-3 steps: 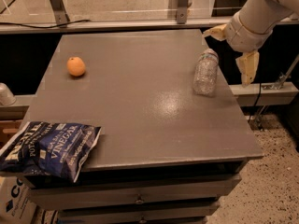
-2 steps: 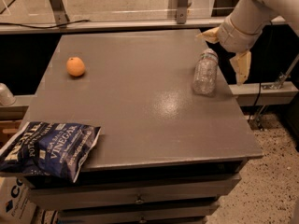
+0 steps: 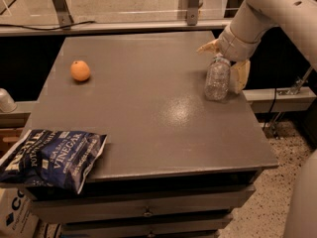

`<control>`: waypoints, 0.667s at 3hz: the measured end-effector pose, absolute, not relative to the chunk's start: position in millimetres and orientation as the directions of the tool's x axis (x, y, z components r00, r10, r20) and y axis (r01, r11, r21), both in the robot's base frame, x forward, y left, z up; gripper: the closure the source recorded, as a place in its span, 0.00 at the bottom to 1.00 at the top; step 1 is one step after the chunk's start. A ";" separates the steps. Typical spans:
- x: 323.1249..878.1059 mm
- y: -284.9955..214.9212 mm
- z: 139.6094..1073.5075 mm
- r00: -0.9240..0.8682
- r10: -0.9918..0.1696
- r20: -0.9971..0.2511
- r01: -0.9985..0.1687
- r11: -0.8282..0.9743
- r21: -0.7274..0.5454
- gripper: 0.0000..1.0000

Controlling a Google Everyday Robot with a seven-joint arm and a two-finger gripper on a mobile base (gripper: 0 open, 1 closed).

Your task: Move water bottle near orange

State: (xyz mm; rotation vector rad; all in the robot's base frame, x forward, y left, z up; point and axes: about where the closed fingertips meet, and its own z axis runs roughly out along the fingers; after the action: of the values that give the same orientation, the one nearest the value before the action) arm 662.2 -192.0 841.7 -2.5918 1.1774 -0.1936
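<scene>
The gripper (image 3: pixel 224 62) has slid in from the right and now straddles the cap end of the water bottle (image 3: pixel 217 81), fingers spread, one on each side. The bottle has not shifted from the right side of the table (image 3: pixel 148 118). At the near left corner a blue chip bag (image 3: pixel 52 157) overhangs the edge. Farther back on the left sits the orange (image 3: pixel 80 71), well apart from the bottle.

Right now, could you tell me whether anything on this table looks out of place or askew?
Only the blue chip bag: it sits skewed at the front-left corner of the table, overhanging the edge. The orange and water bottle look fine; the tool is at the bottle's neck.
</scene>
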 end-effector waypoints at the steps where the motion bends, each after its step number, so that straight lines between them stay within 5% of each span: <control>1: 664.1 -186.1 829.5 0.652 -0.757 -0.033 -0.729 -0.614 -0.303 0.30; 2: 664.2 -186.0 832.8 0.651 -0.758 -0.036 -0.730 -0.613 -0.302 0.54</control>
State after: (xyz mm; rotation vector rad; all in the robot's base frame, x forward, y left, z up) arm 664.2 -186.0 832.8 -2.5815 1.1949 -0.1369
